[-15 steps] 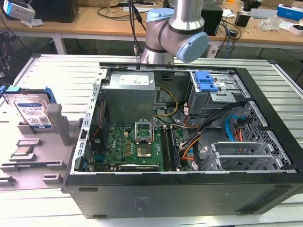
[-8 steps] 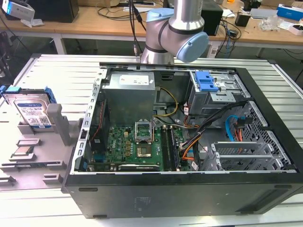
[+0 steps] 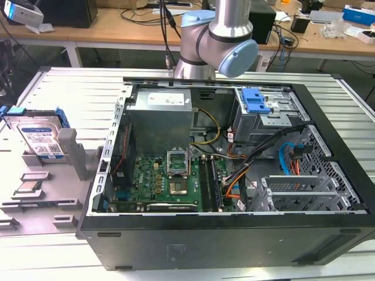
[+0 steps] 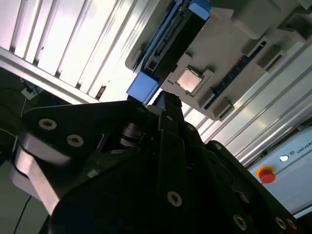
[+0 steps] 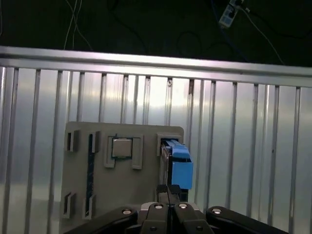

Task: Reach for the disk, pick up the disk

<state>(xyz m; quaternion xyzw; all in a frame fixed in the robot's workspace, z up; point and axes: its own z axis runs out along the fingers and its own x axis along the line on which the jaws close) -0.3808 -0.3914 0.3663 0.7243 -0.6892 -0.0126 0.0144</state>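
Claw (image 5: 168,189) pressed together, empty — clear of the disk (image 5: 178,163), on edge in grey holder (image 5: 126,190) (square chip (image 5: 122,147) alongside)

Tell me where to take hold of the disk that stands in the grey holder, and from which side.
The disk stands on edge, leaning, in a slot of the grey holder, its lower part hidden there. Probably best: come from above and pinch its two flat faces near the free top edge with the blue carrier.
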